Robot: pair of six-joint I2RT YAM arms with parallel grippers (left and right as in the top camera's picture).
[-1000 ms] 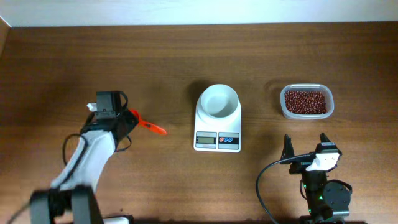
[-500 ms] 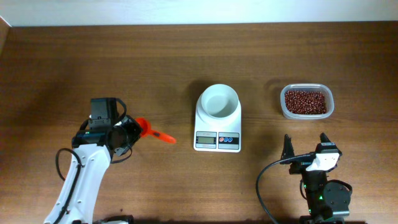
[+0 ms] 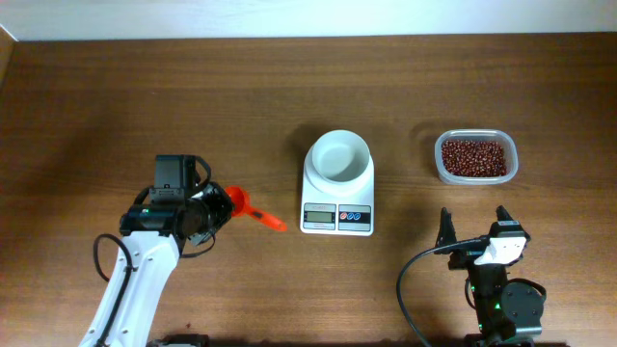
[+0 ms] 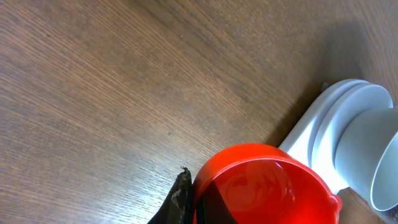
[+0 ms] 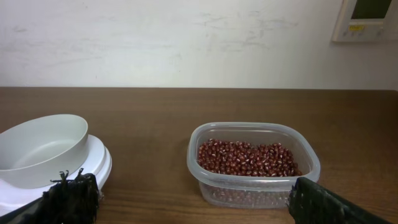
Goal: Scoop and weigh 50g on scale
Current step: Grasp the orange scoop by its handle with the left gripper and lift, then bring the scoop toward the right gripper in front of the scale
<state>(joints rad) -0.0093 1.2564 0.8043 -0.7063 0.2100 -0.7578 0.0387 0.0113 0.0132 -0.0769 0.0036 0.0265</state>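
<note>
Overhead: my left gripper (image 3: 220, 205), clamped on the orange scoop (image 3: 255, 214), has swung right toward the scale (image 3: 336, 218) in the last second, so the carry is under way; the beans (image 3: 473, 157) wait in their tub (image 3: 512, 170) beyond it (the bowl (image 3: 338, 156) stands between).

Left wrist: the scoop looks empty; the scale's edge is close on the right, with bare wood to the left.

Right wrist: my right gripper (image 5: 193, 200) gapes idle, short of the tub.

The left arm (image 3: 135, 280) slants up from the lower-left edge toward the middle of the surface, with the left gripper (image 3: 220, 204) clamped on the orange scoop (image 3: 254, 211). The right arm (image 3: 501, 299) sits folded at the lower right, and the right gripper (image 3: 472, 226) is spread wide, holding nothing.
</note>
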